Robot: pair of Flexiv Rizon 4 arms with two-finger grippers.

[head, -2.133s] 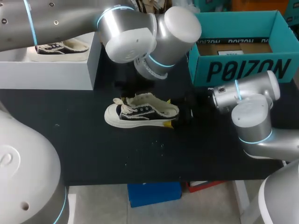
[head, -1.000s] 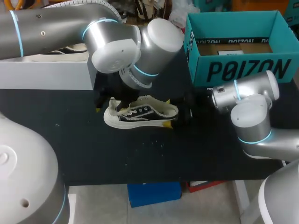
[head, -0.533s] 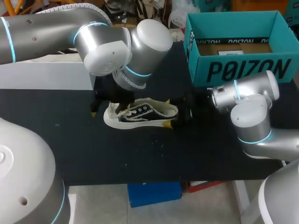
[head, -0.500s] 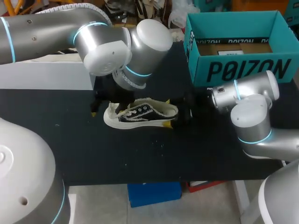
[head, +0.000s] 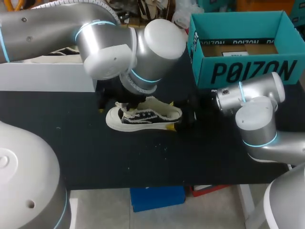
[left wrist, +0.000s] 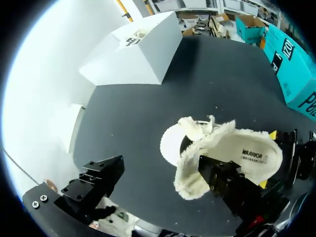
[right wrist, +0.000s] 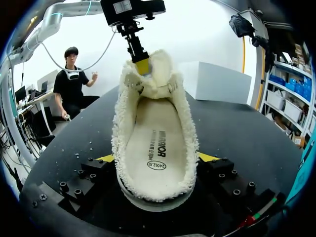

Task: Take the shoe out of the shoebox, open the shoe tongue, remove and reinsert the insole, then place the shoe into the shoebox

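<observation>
Shoe (head: 143, 117) on tabletop (head: 95, 157), heel clamped in right hand (right wrist: 157, 158); left hand (head: 113, 109) spread open, one finger at tongue (right wrist: 150, 84) — risk: finger slips, tongue flops back.

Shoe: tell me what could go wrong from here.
The left gripper has only one fingertip against the tongue; it may slip off and the tongue fall over the insole. The right gripper clamps just the heel of the shoe, so a hard pull could tilt it.
</observation>
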